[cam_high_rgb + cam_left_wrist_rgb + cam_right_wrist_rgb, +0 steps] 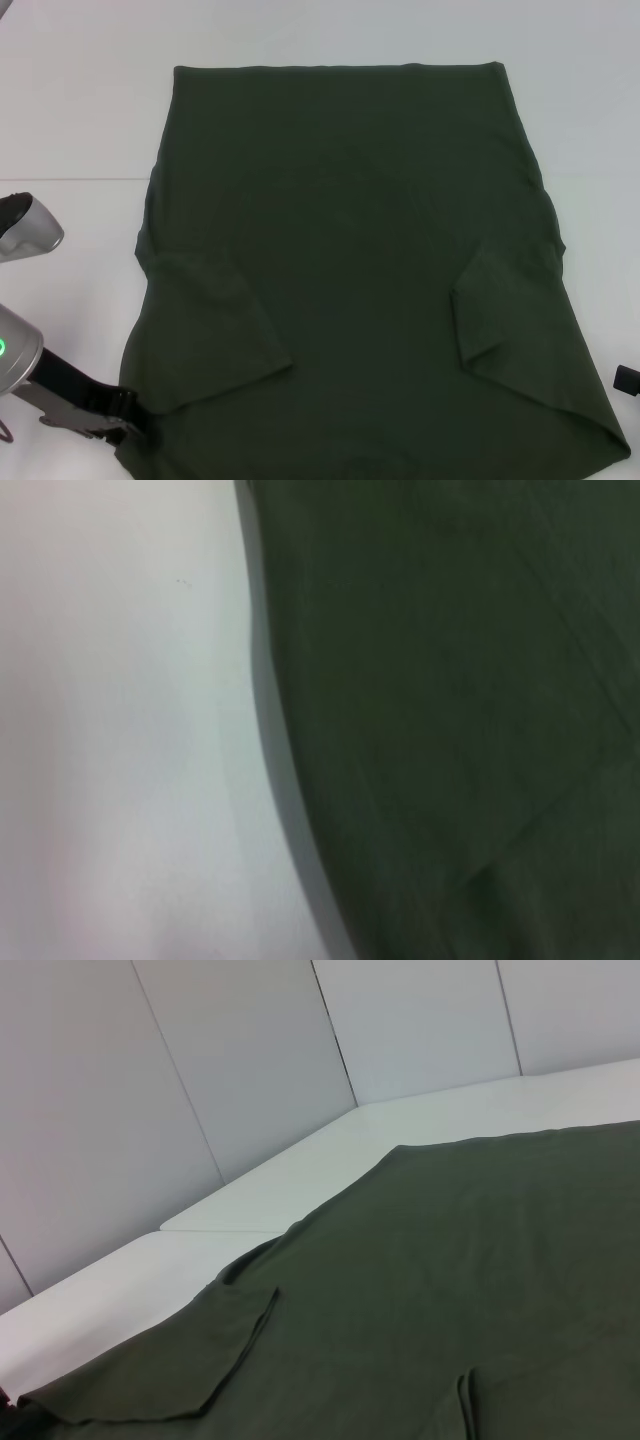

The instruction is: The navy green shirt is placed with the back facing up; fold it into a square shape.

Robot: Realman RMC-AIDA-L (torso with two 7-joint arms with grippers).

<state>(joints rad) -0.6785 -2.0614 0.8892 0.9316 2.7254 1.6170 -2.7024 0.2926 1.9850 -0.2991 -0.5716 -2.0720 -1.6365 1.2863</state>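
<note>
Navy green shirt: spread flat on white table, straight hem at the far edge, both short sleeves already turned inward onto the body, left sleeve flap and right sleeve flap lying as angled panels over the near half; near corners spilling toward the table's front edge. Left gripper: low at the near-left corner of the cloth, touching or just at its edge; whether clenched on fabric or released cannot be told, fingertips hidden by the cloth edge. Left wrist view: only the shirt's side edge against bare table, no fingers shown. Right gripper: barely in view at the right border, near the near-right corner, apart from the cloth; finger state not discernible. Step judged in hand: sleeves in, lengthwise fold of the near end about to start, at the corner-grasp stage. Next move calls for: firm pinch on both near corners, matched lift, even carry toward the far hem, layers kept square, sleeve flaps undisturbed.
</note>
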